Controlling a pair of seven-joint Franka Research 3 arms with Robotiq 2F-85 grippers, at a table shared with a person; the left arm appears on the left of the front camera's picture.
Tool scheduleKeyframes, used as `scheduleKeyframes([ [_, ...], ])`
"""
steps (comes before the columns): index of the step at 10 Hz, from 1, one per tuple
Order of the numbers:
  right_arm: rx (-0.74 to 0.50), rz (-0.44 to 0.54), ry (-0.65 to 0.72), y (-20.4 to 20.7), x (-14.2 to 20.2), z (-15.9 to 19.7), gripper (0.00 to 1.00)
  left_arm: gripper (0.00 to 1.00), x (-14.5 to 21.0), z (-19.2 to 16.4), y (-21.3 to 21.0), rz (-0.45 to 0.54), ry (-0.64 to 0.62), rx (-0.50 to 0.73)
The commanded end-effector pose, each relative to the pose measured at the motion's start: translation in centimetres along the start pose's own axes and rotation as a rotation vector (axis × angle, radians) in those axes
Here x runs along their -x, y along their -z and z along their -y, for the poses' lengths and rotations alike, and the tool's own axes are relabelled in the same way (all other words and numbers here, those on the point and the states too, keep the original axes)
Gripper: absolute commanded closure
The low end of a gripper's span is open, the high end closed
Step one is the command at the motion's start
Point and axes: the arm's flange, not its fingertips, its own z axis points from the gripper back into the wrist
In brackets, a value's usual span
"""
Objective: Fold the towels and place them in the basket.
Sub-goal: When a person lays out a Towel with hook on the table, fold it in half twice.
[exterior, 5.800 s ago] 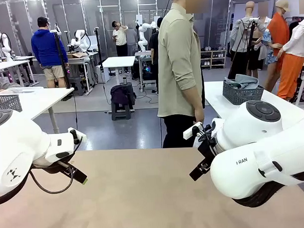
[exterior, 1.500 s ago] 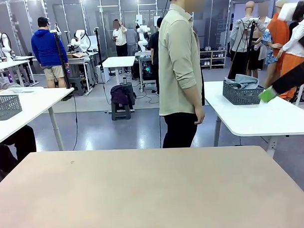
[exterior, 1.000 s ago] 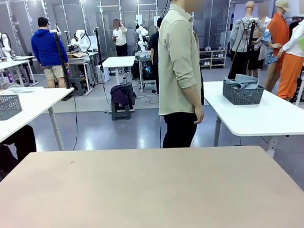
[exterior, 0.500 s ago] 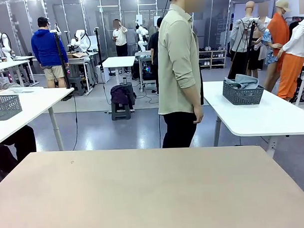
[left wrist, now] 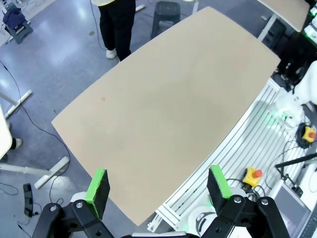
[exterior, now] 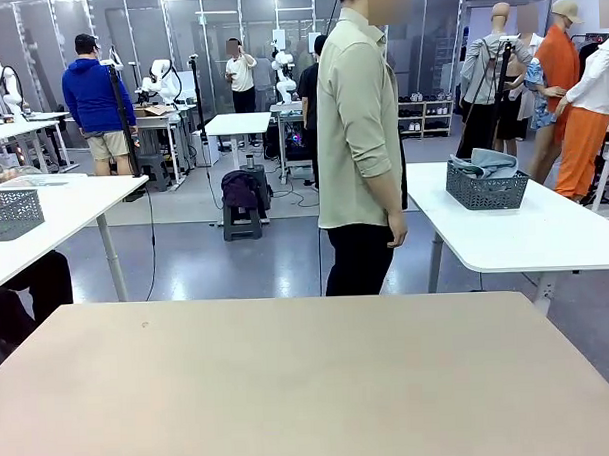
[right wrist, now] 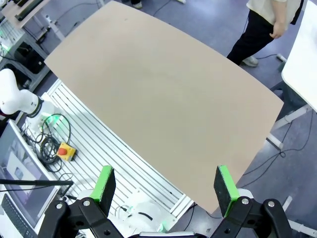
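Basket on side table; left hand, right hand splayed above tan tabletop.

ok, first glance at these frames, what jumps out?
A wide tan table spans the foreground, with a person in a beige shirt standing at its far edge. Both wrist views look down on it from high up: the left gripper and right gripper hang with fingers wide open, holding nothing.

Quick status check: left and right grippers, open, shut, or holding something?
Left gripper: open, holding nothing.
Right gripper: open, holding nothing.
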Motion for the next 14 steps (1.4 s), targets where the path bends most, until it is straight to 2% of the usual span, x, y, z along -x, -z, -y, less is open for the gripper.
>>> scheduleKeyframes([
  [1, 0.016, -0.010, -0.023, -0.15, -0.16, 0.31, 0.00, 0.00, -0.19, -0.32, -0.30, -0.034, 0.015, 0.006],
  [2, 0.000, 0.000, 0.000, 0.00, 0.00, 0.00, 0.00, 0.00, 0.00, 0.00, 0.00, 0.000, 0.000, 0.000],
  [14, 0.000, 0.000, 0.000, 0.00, 0.00, 0.00, 0.00, 0.00, 0.00, 0.00, 0.00, 0.000, 0.000, 0.000],
])
